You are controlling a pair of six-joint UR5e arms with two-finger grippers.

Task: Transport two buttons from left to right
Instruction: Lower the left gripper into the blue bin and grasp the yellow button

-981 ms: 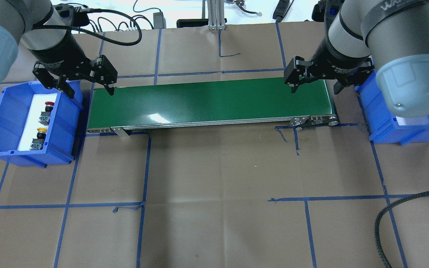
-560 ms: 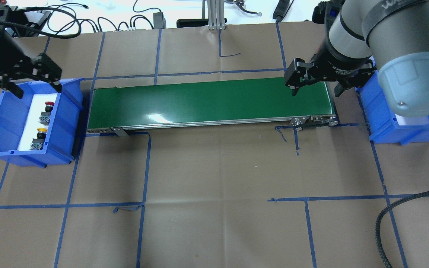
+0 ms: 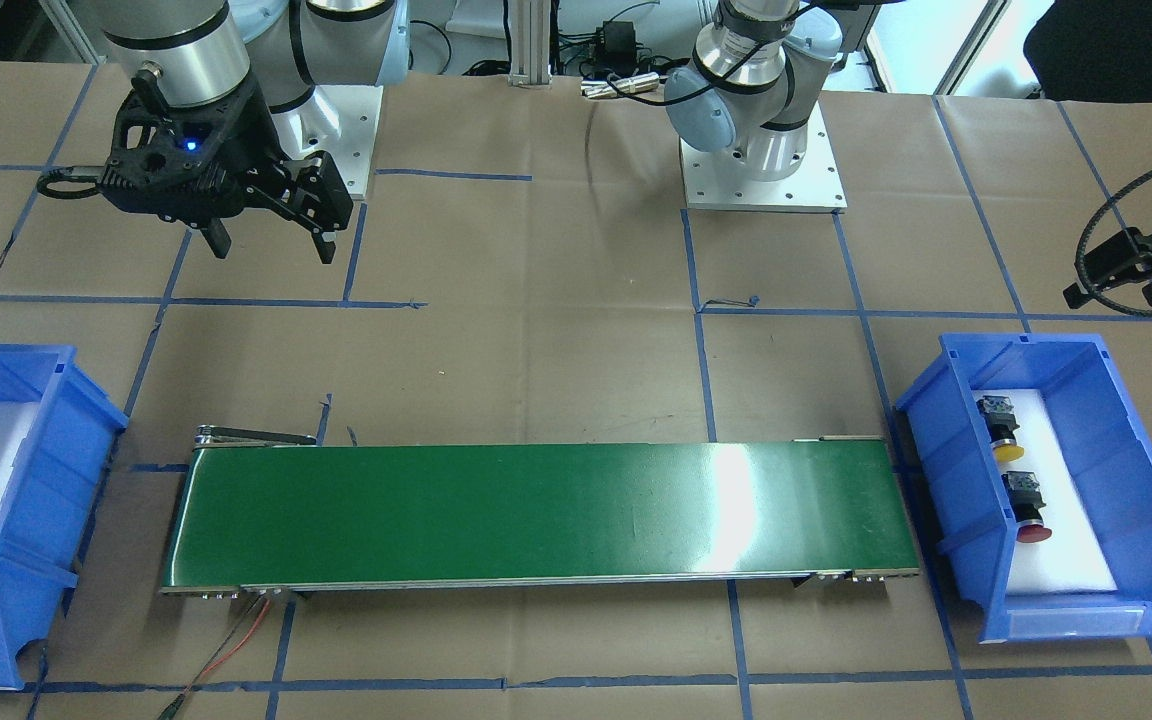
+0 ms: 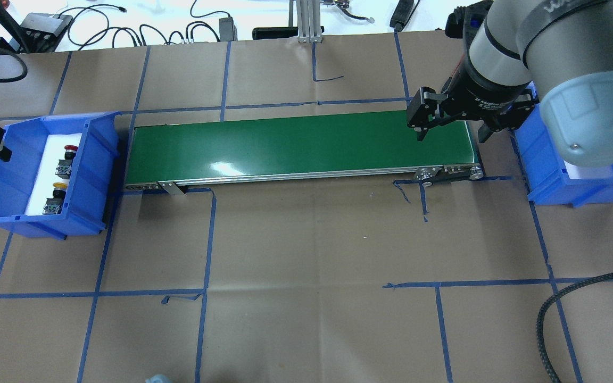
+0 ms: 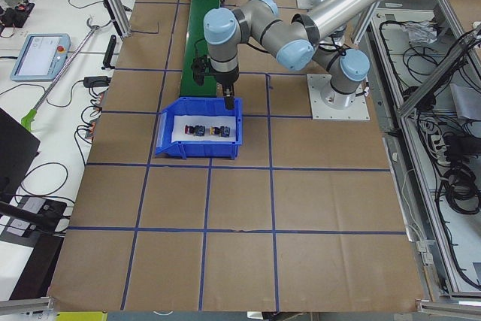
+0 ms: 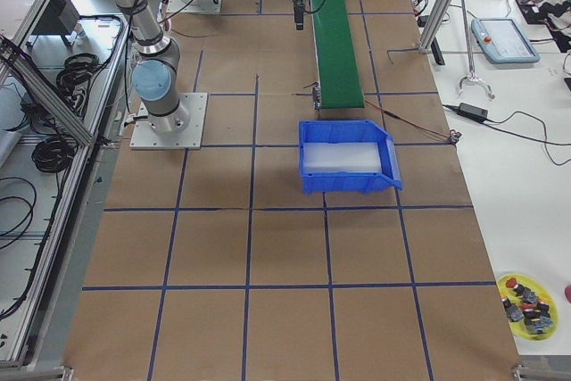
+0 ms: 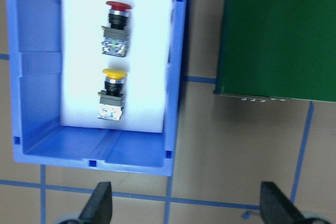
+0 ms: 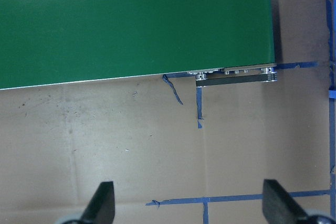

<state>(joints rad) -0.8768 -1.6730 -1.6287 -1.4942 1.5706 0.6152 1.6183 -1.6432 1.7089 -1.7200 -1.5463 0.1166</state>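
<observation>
Near edge: tabletop point(image 4: 312, 239), brown paper with a blue tape grid. In the left blue bin point(image 4: 96, 175), on a white liner, the yellow button point(image 7: 113, 93) lies nearer the robot and the red button point(image 7: 116, 27) just beyond, apart. The left gripper point(image 7: 185, 187) hangs by this bin, jaws wide, empty. A green conveyor belt point(image 4: 296, 143) spans between the bins. The right gripper point(image 8: 187, 184) hangs on the robot's side of its right end, jaws wide, empty, beside the right blue bin point(image 4: 551, 181). Cables point(image 4: 125, 32) lie beyond.
</observation>
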